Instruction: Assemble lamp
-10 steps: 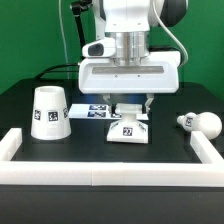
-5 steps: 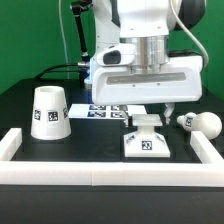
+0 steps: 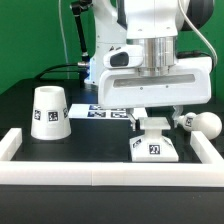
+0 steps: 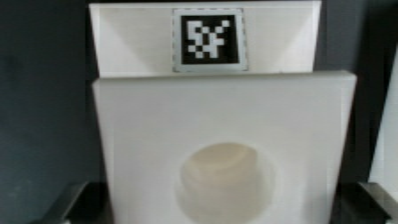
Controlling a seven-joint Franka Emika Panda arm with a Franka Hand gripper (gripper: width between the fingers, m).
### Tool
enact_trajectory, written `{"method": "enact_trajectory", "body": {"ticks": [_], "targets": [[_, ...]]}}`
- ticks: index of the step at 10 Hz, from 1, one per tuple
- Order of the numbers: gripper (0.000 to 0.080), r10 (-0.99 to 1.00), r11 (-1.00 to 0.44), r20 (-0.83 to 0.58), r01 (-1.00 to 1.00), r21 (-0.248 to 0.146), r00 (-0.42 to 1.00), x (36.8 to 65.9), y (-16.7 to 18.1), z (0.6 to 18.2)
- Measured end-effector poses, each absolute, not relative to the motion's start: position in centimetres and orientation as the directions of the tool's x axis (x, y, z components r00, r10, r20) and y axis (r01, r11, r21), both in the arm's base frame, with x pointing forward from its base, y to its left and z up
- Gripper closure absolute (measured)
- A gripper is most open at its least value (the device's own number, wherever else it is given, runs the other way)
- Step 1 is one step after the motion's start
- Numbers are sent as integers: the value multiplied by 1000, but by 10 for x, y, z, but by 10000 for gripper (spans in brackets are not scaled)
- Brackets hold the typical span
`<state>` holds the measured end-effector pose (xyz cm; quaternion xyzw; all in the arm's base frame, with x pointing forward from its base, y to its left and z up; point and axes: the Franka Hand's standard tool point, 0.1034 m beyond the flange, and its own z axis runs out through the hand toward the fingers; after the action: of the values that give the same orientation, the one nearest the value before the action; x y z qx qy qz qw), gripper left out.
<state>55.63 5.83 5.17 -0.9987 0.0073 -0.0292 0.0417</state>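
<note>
Lamp base [image 3: 156,149], a matte white tagged square wedge, sat at the exterior view's right, near the round bulb [image 3: 205,123]. You had the gripper [image 3: 154,118] pointing straight down, pinching its sides.

Open table [image 3: 100,138] between shade [image 3: 48,110] and base [image 3: 155,148] forms the widest passage — around the base, room is narrowed by the near rail [image 3: 80,173], the side rail [image 3: 208,152] at the exterior view's right, and the bulb [image 3: 205,123] close behind.
</note>
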Motion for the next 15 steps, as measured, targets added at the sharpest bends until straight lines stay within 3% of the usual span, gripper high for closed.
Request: {"method": "enact_trajectory", "body": {"ticks": [6,15], "targets": [[263,-12,-995,105,-1,-101,994,599,94,52],[257,0,-994,150,16,-105,989,620,102,51]]}}
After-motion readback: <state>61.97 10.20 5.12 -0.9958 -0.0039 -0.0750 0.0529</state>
